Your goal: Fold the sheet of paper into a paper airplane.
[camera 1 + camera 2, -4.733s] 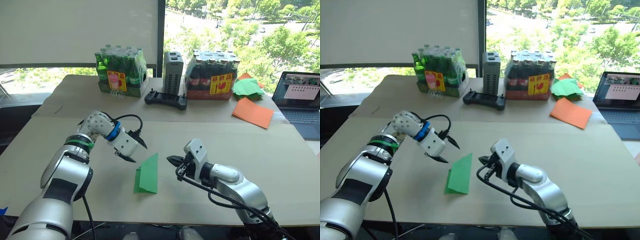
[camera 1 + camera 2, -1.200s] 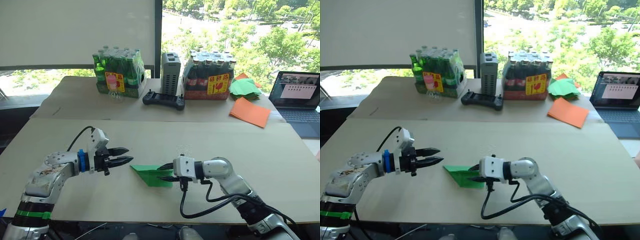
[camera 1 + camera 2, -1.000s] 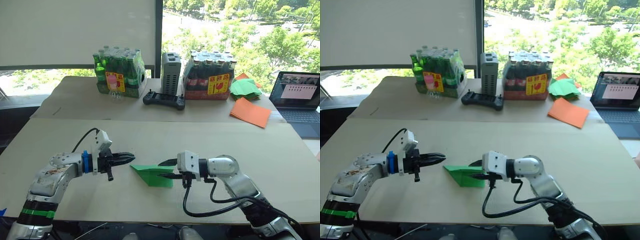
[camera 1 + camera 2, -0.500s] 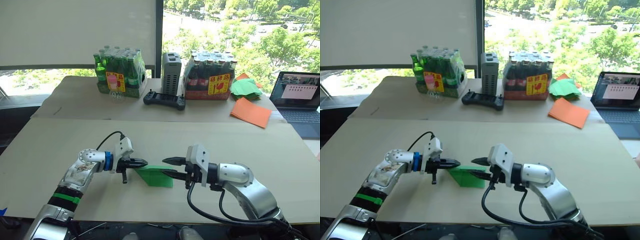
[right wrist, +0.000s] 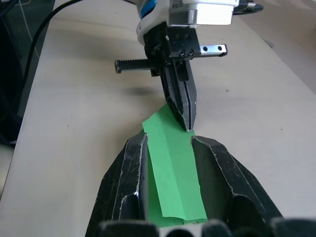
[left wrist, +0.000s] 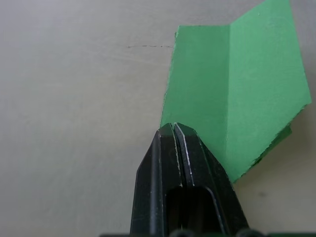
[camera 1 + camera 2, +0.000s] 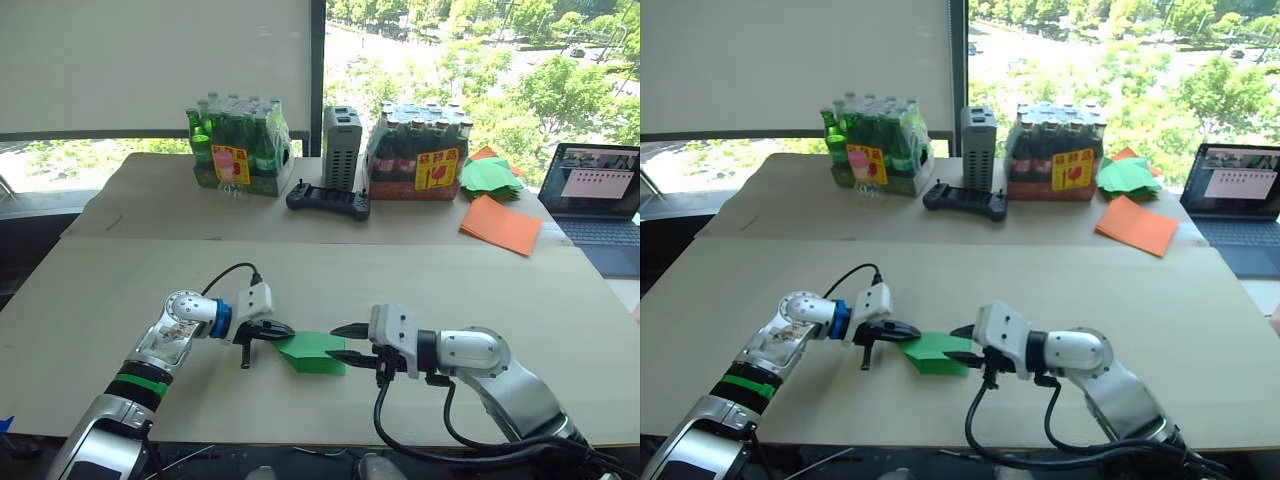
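The sheet of paper (image 7: 312, 350) is bright green and folded into a narrow strip with a lengthwise crease. It lies flat on the near table between my two grippers. My left gripper (image 7: 285, 329) is shut, and its tips press on the strip's left end (image 6: 232, 98), as the right wrist view also shows (image 5: 186, 118). My right gripper (image 7: 337, 341) is open at the strip's right end. Its two fingers (image 5: 138, 148) hover above the paper (image 5: 173, 168) without touching it.
On the far table stand a pack of green bottles (image 7: 240, 140), a grey box (image 7: 343, 145), a pack of dark bottles (image 7: 420, 150) and a black controller (image 7: 328, 200). A heap of green folded papers (image 7: 495, 175), orange sheets (image 7: 505, 225) and a laptop (image 7: 595, 195) are at the far right.
My left gripper has shut and come down a little until its tips reached the paper's left end. The right gripper has opened at the right end.
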`<state>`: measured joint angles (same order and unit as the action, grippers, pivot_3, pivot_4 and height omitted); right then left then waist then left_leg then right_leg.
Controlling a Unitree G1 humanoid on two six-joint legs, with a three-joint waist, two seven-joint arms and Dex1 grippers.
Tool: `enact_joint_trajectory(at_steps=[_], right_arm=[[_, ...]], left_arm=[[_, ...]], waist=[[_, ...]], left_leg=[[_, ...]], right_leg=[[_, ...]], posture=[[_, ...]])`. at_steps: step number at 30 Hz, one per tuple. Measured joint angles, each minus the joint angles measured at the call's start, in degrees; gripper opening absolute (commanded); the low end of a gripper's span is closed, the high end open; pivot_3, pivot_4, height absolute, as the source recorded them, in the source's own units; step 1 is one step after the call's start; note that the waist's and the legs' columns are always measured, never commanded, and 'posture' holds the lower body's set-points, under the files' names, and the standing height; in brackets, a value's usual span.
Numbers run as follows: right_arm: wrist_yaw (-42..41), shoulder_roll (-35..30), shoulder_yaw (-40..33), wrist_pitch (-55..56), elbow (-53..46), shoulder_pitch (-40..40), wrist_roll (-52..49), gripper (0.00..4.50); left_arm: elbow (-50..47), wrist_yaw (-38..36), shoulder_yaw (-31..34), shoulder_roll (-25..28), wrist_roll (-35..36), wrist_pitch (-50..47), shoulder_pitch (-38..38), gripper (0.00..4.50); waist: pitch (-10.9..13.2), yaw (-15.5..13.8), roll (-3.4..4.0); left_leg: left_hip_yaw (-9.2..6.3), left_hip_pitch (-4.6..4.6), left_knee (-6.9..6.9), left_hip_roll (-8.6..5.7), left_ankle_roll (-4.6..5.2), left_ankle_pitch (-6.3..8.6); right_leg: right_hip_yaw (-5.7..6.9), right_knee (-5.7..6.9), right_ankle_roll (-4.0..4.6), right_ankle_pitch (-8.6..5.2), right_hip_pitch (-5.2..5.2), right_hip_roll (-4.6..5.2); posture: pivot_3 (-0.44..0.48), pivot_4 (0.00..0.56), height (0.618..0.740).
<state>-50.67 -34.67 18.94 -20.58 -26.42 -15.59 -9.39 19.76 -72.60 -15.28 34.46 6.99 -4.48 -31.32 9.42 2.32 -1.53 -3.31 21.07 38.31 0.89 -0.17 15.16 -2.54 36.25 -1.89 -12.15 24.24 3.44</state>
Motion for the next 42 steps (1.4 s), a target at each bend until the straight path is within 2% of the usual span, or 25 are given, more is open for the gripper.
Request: enact_joint_trajectory(at_steps=[5, 11, 16, 17, 27, 34, 42], right_arm=[[-1.72, -1.49, 3.30, 6.65, 5.00, -0.42, 5.80, 1.61], [-1.56, -0.02, 3.75, 10.25, 8.60, -1.31, 8.68, 1.61], [-1.94, 1.00, 3.78, 10.27, 9.53, -1.35, 8.68, 0.09], [-2.07, 1.13, 3.77, 10.27, 9.76, -1.35, 8.68, 0.04], [-3.02, 2.82, 3.74, 9.81, 11.69, -2.46, 8.61, 0.04], [-0.39, 6.55, 2.29, -0.17, 17.80, -9.08, 8.11, 0.04], [-0.57, 6.73, 4.83, -1.19, 21.01, -10.19, 10.18, 0.04]], left_arm=[[0.14, 0.00, 0.02, -0.18, -0.34, 0.73, 0.01, 0.04], [-0.03, 0.18, 0.01, -0.18, -0.54, 0.91, 0.07, 0.04], [-0.98, 0.70, 0.18, -0.16, -0.68, 0.53, 0.58, 0.00], [-1.17, 0.79, 0.20, -0.16, -0.75, 0.48, 0.65, 0.00], [-2.60, 1.33, 0.25, -0.06, -1.16, -0.62, 1.06, 0.00], [-3.84, 1.71, 0.32, -0.04, -1.17, -0.66, 1.91, 0.00], [-4.88, 1.85, 0.37, -0.03, -1.15, -1.67, 2.30, 0.00]], waist=[[0.00, -0.07, 0.00], [0.00, -0.08, 0.00], [0.00, -0.07, 0.00], [0.00, -0.08, 0.00], [0.00, 0.04, 0.00], [-0.01, 0.08, 0.01], [-0.01, 0.04, 0.01]], left_leg=[[0.01, 0.00, 0.01, 0.00, 0.00, 0.00], [0.01, 0.00, 0.01, 0.00, 0.00, 0.00], [0.00, -0.01, 0.01, 0.00, 0.00, 0.00], [0.00, -0.01, 0.01, 0.00, 0.00, 0.00], [0.00, -0.01, 0.01, 0.00, 0.00, 0.00], [-0.01, -0.02, 0.00, 0.00, 0.00, 0.00], [0.00, 0.00, 0.00, 0.00, 0.00, 0.00]], right_leg=[[0.00, 0.00, 0.00, 0.00, 0.00, 0.00], [0.00, 0.01, 0.00, 0.00, 0.00, 0.00], [0.00, 0.01, 0.00, 0.00, -0.01, 0.00], [0.00, 0.01, 0.00, 0.00, -0.01, 0.00], [0.00, 0.01, 0.01, 0.00, 0.00, 0.00], [-0.01, 0.06, 0.02, 0.01, 0.02, 0.00], [-0.01, 0.02, 0.01, 0.01, 0.01, 0.00]], posture=[[0.000, 0.150, 0.740], [0.000, 0.150, 0.740], [0.000, 0.150, 0.740], [0.000, 0.150, 0.740], [0.000, 0.150, 0.740], [0.000, 0.150, 0.740], [0.000, 0.150, 0.740]])
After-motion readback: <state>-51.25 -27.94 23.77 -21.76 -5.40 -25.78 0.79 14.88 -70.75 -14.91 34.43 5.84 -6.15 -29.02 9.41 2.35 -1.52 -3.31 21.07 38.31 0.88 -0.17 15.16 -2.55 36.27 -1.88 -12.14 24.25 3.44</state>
